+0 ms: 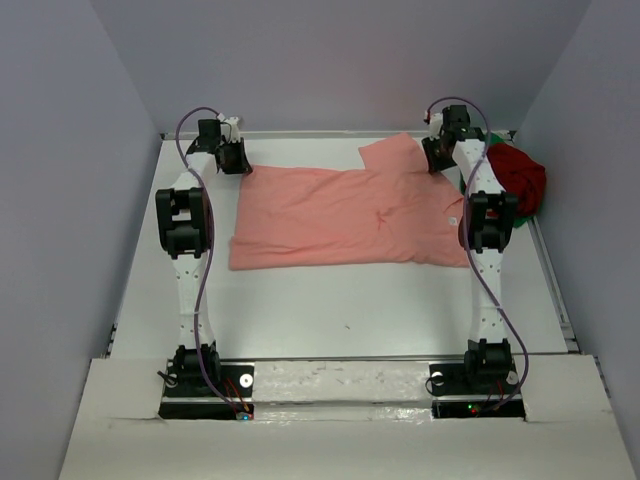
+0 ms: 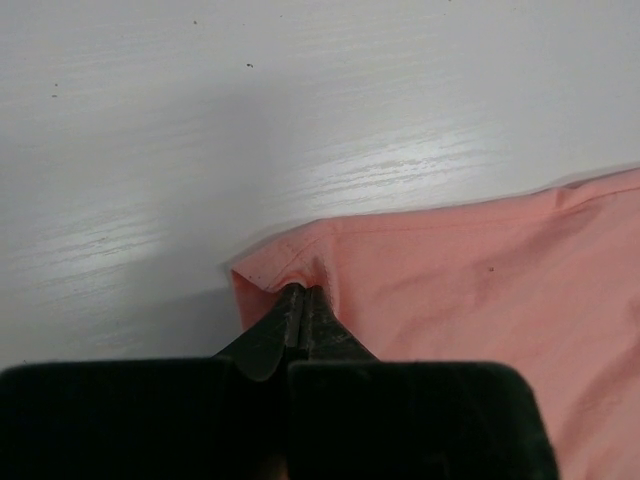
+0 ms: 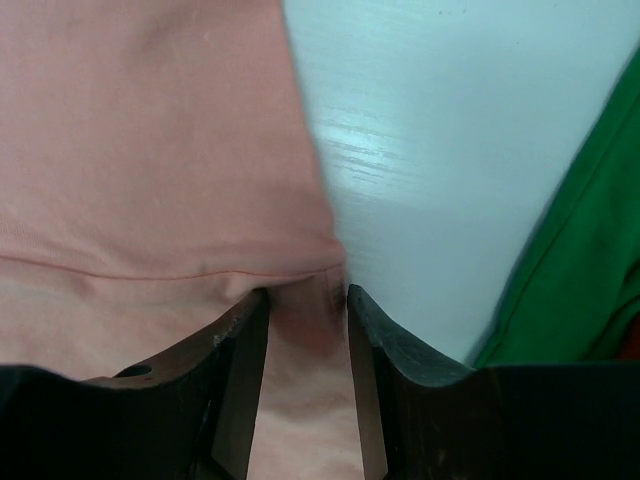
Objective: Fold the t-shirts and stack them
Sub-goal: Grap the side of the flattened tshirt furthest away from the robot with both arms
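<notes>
The salmon-pink t-shirt point(image 1: 340, 215) lies spread flat across the middle of the white table. My left gripper point(image 1: 232, 157) is at its far left corner. In the left wrist view the left gripper point(image 2: 297, 290) is shut on that corner of the pink cloth point(image 2: 470, 290). My right gripper point(image 1: 437, 155) is at the shirt's far right part. Its open jaws point(image 3: 307, 295) straddle the pink hem point(image 3: 150, 130), with cloth lying loose between the fingers. The dark red t-shirt point(image 1: 520, 172) sits bunched at the far right, and the green t-shirt point(image 3: 580, 270) lies against it.
The bare white tabletop point(image 1: 350, 300) reaches from the shirt to the arm bases. Grey walls point(image 1: 60, 200) close in the left, right and far sides. The bunched shirts lie in the far right corner, close beside my right arm.
</notes>
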You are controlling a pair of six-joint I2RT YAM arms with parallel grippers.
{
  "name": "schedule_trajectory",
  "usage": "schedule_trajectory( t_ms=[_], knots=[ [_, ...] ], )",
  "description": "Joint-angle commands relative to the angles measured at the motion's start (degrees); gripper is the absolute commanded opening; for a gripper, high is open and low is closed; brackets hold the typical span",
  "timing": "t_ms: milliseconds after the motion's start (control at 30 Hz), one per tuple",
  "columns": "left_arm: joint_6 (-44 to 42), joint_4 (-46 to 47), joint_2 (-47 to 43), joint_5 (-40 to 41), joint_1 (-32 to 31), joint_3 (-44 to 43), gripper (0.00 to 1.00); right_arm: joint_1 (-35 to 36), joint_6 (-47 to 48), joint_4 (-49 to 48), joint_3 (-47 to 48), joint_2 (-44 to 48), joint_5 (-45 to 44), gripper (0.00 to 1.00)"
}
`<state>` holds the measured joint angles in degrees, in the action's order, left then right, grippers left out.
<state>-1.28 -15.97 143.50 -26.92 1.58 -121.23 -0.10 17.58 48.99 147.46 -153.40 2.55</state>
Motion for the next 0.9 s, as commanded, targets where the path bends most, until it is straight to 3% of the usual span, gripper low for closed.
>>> schedule_trajectory(
  t_ms=[0, 133, 167, 200, 267, 533, 867],
  knots=[
    [-0.21, -0.73, -0.41, -0.33, -0.35, -2.08, 0.00, -0.78, -0.09, -1.36, 3.53, -0.93, 0.27, 0.42],
    [-0.57, -0.82, -1.03, -0.15, -0.44, -1.73, 0.00, -1.30, -0.18, -0.92, 4.94, -1.81, 0.44, 0.32],
    [-0.65, -0.73, -1.29, -0.24, -0.53, -1.73, 0.00, -1.31, -0.09, -0.92, 4.77, -1.81, 0.53, 0.23],
    [-0.92, -0.73, -1.29, -0.59, -0.62, -1.90, 0.00, -1.31, 0.17, -1.00, 4.77, -1.72, 0.62, 0.21],
    [-0.75, -1.08, -0.86, -0.33, -0.70, -3.04, 0.00, -1.31, 0.17, -1.44, 4.51, -1.46, -0.08, 0.01],
    [-1.19, -1.43, -1.21, 2.39, -1.32, -3.93, 0.00, -1.84, -0.27, -2.67, -1.64, 2.67, 2.02, 0.00],
    [-3.64, -0.82, -7.53, 6.17, -2.90, 1.07, 0.00, -1.84, 1.22, -4.61, -5.25, 7.76, 2.46, 0.00]
  ],
)
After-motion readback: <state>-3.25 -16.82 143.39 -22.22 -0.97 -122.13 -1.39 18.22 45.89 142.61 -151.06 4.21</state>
